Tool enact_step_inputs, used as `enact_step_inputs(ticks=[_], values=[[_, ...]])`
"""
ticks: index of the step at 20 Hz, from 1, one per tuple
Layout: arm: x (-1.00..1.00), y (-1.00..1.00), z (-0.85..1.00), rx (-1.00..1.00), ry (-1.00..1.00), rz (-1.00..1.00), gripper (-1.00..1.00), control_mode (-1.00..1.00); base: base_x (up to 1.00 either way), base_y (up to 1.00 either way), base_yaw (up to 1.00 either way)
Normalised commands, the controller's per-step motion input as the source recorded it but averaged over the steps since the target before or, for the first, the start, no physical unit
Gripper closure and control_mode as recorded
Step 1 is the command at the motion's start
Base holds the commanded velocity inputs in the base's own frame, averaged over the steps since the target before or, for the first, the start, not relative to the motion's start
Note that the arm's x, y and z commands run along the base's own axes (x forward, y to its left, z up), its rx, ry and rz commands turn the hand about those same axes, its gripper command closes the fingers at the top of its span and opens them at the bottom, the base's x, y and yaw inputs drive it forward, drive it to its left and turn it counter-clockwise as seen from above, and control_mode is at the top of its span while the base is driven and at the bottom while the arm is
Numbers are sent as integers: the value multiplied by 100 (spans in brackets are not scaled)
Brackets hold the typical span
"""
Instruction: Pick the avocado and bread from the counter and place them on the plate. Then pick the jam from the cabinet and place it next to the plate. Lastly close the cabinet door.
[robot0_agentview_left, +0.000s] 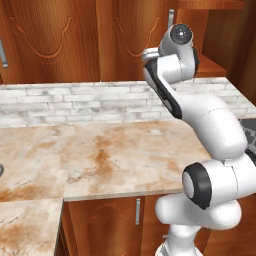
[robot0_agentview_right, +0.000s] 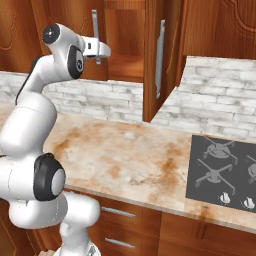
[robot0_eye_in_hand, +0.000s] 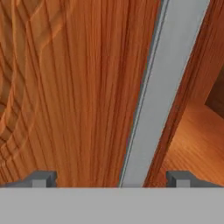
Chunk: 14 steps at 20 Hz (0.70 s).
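Cabinet door (robot0_eye_in_hand: 78, 87) sits dead ahead of our gripper (robot0_eye_in_hand: 111, 178), its silver bar handle (robot0_eye_in_hand: 168, 83) running lengthwise between the tips. Jaws wide open, holding nothing; shelf (robot0_eye_in_hand: 194, 140) lies beyond the handle.

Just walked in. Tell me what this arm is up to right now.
The white arm has raised its claw to the wooden cabinet above the counter. In the hand view the claw is open, its fingertips set either side of the silver bar handle on the cabinet door. In the right base view the cabinet stands open.
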Motion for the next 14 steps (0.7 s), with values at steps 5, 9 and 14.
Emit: enact_step_inputs(ticks=[5,9,14], values=[[-55,0,1,6,-13,9,-100,-100,0,0,0],[-75,0,0,2,-14,5,-100,-100,0,0,0],[-69,0,3,5,-11,1,-100,-100,0,0,0]])
